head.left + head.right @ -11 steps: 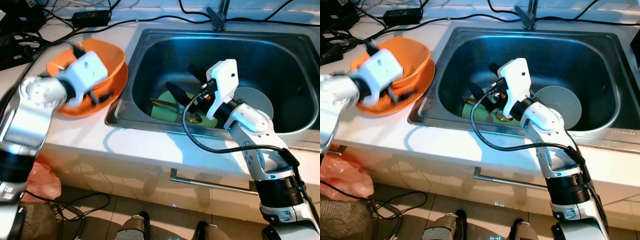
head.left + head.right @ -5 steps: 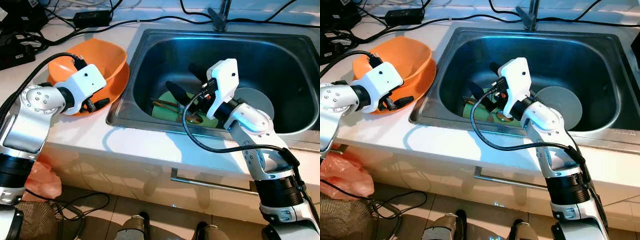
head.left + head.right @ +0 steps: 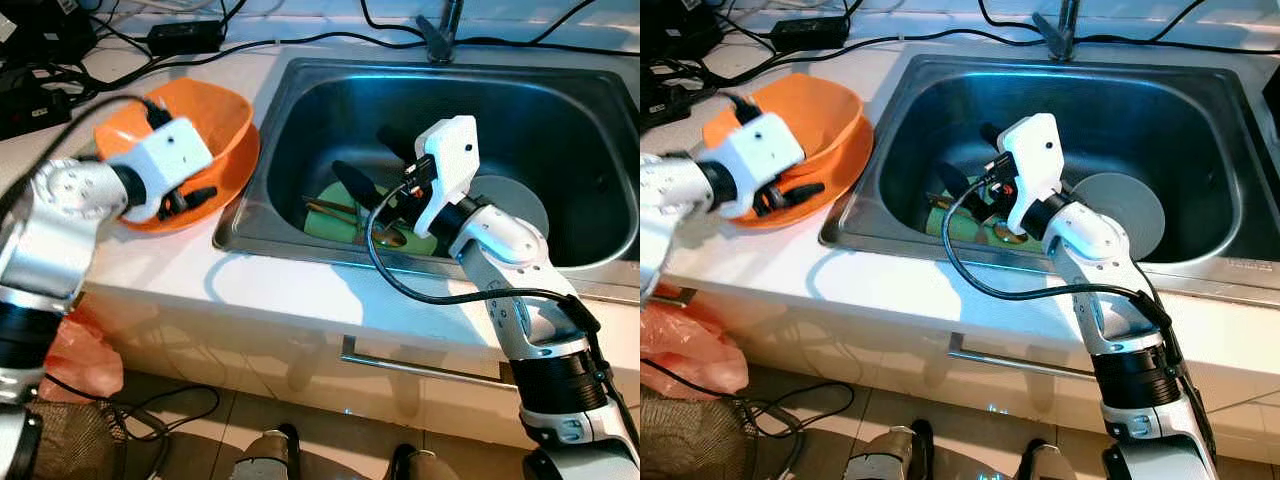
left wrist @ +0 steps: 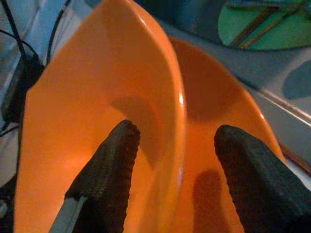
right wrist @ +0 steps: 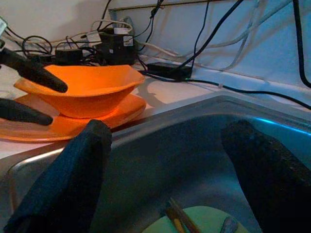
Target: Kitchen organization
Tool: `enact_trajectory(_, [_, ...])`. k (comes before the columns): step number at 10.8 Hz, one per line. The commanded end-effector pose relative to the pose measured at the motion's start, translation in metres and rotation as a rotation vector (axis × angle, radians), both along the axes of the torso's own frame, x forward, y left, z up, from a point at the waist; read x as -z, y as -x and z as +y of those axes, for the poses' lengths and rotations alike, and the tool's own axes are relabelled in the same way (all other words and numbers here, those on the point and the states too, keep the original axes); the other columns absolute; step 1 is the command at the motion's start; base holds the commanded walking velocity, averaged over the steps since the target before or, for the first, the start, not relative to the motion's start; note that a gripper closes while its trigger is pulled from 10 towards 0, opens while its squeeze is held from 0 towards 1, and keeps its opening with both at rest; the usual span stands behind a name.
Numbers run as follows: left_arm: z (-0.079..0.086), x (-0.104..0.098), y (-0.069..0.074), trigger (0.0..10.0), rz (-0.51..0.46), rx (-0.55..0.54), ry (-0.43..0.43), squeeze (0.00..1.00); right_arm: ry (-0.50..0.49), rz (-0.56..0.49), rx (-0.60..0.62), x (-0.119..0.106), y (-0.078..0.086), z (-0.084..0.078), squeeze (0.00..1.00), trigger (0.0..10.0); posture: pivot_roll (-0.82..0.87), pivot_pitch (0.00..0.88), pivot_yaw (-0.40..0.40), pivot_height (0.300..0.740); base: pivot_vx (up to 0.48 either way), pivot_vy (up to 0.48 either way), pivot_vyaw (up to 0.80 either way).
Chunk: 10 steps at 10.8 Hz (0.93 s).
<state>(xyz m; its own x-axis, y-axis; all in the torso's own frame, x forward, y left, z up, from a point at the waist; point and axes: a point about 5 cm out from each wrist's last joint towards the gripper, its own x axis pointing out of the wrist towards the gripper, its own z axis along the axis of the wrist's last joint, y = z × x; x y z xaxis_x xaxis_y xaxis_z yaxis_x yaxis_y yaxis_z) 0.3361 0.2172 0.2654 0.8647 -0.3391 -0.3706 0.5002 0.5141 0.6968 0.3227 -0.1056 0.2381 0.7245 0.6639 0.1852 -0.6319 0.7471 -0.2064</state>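
An orange bowl (image 3: 205, 130) sits on an orange plate (image 3: 232, 178) on the counter, left of the sink (image 3: 560, 100). My left gripper (image 3: 190, 200) is open at the bowl's near side. In the left wrist view its fingers straddle the bowl's rim (image 4: 176, 131), one inside the bowl and one over the plate (image 4: 214, 111). My right gripper (image 3: 368, 162) hangs open inside the sink, holding nothing. Below it lies a green plate (image 3: 330, 215) with chopsticks (image 3: 330, 208) and a spoon (image 3: 390, 238) on it.
A grey plate (image 3: 515, 205) lies in the sink's right half. The faucet (image 3: 440, 30) stands at the back rim. Cables and a power adapter (image 3: 185, 35) run along the back of the counter. An orange bag (image 3: 85, 360) lies on the floor at left.
My left gripper has barely moved from the bowl's near side. The right arm has stayed still.
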Motion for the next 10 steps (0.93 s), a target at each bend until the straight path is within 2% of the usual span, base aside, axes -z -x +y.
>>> enact_trajectory(1, [0.007,-0.011,0.0,10.0,-0.038,-0.02,-0.019,0.0,-0.016,-0.023,-0.015,-0.008,0.001,0.002,0.0,10.0,0.14,0.177,0.084,0.74,0.0,0.0,0.0])
enact_trajectory(3, [0.014,-0.015,-0.001,10.0,-0.052,-0.044,-0.028,0.0,-0.018,-0.022,-0.016,-0.008,0.001,0.003,0.0,10.0,0.14,0.178,0.085,0.74,0.0,0.0,0.0])
enact_trajectory(4, [0.025,-0.007,-0.003,10.0,-0.051,-0.082,-0.091,0.0,-0.019,-0.023,-0.017,-0.008,0.001,0.003,0.0,10.0,0.14,0.178,0.087,0.74,0.0,0.0,0.0])
enact_trajectory(5, [0.028,-0.004,-0.006,4.2,-0.053,-0.096,-0.063,0.0,-0.022,-0.024,-0.017,-0.009,0.001,0.003,0.0,10.0,0.14,0.177,0.086,0.74,0.0,0.0,0.0])
enact_trajectory(6, [0.031,0.006,-0.008,1.7,-0.042,-0.102,-0.054,0.0,-0.022,-0.024,-0.015,-0.009,0.001,0.002,0.0,10.0,0.13,0.177,0.088,0.74,0.0,0.0,0.0])
enact_trajectory(7, [0.032,0.009,-0.01,0.6,-0.052,-0.107,-0.042,0.0,-0.022,-0.024,-0.015,-0.009,0.001,0.002,0.0,10.0,0.13,0.176,0.089,0.74,0.0,0.0,0.0])
enact_trajectory(8, [0.034,0.013,-0.015,0.0,-0.11,-0.126,0.008,0.0,-0.025,-0.025,-0.013,-0.009,0.002,0.002,0.0,10.0,0.13,0.176,0.089,0.74,0.0,0.0,0.0])
enact_trajectory(9, [0.038,0.013,-0.018,0.0,-0.164,-0.153,0.025,0.0,-0.025,-0.024,-0.011,-0.009,0.002,0.001,0.0,10.0,0.13,0.176,0.089,0.74,0.0,0.0,0.0])
enact_trajectory(10, [0.038,0.013,-0.018,0.0,-0.172,-0.154,0.037,0.0,-0.025,-0.024,-0.011,-0.009,0.002,0.001,0.0,10.0,0.13,0.178,0.088,0.74,0.0,0.0,0.0])
